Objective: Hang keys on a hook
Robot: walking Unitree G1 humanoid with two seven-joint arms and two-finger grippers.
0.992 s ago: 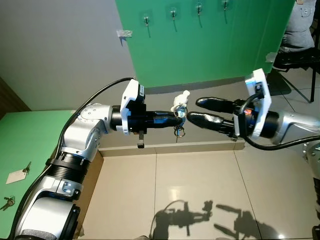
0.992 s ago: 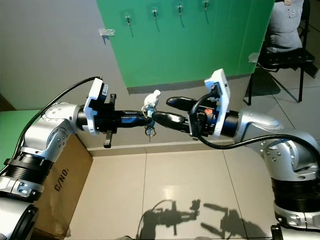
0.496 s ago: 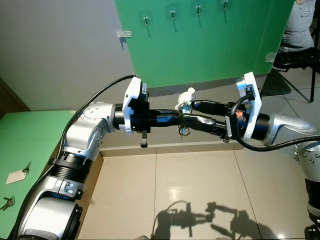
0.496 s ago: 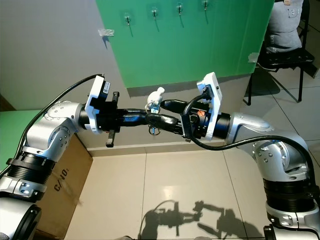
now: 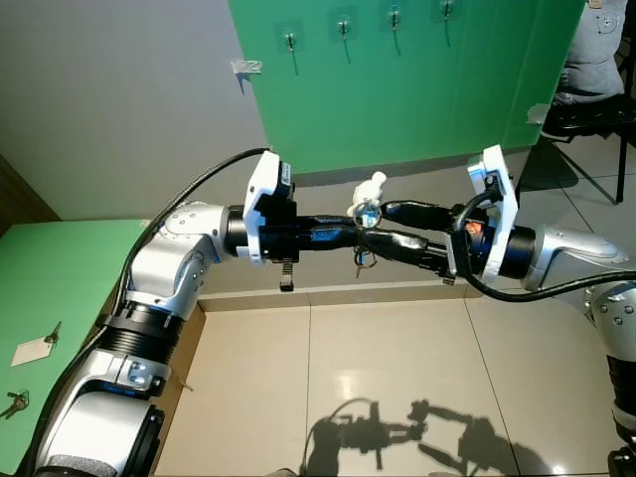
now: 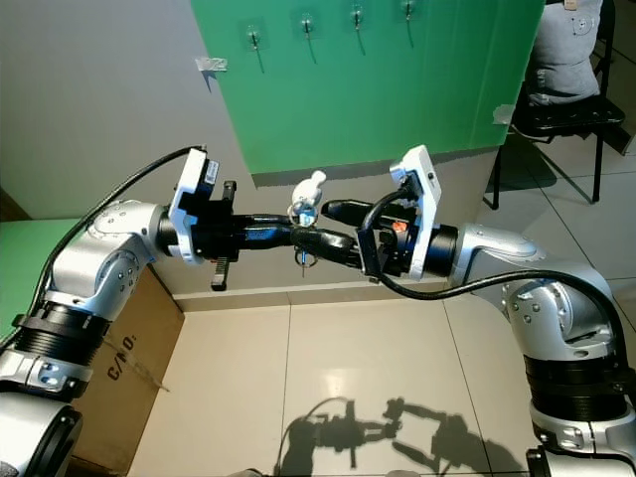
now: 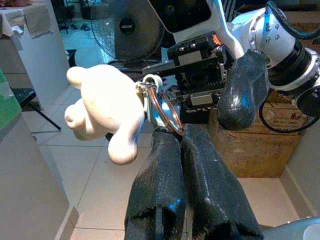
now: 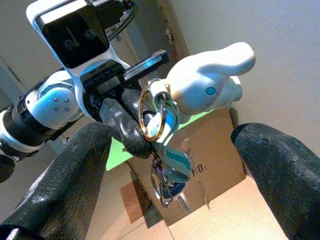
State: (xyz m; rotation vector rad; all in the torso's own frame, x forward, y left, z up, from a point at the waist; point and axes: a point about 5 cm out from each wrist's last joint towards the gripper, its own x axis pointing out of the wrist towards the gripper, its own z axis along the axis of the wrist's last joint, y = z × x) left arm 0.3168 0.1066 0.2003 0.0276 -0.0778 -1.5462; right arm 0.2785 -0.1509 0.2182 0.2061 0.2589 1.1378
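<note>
A key ring (image 7: 161, 106) with a white toy figure (image 5: 371, 188) and dangling keys (image 5: 363, 260) is held up in mid-air in front of me. My left gripper (image 7: 179, 134) is shut on the ring, reaching in from the left. From the right, my right gripper (image 5: 384, 227) stands open, one finger (image 8: 70, 180) on each side of the keys and not closed on them. Several hooks (image 5: 345, 27) hang in a row high on the green wall panel (image 5: 417, 89), well above and behind both grippers.
A cardboard box (image 6: 109, 368) stands on the tiled floor below my left arm. On the green table (image 5: 60, 288) at the left lie a tagged key (image 5: 35, 348) and another key (image 5: 15, 400). A grey cushion or bag lies on a chair (image 5: 596, 50) at the far right.
My right gripper has moved left until its open fingers straddle the keys. My left gripper has kept hold of the ring and shifted slightly right.
</note>
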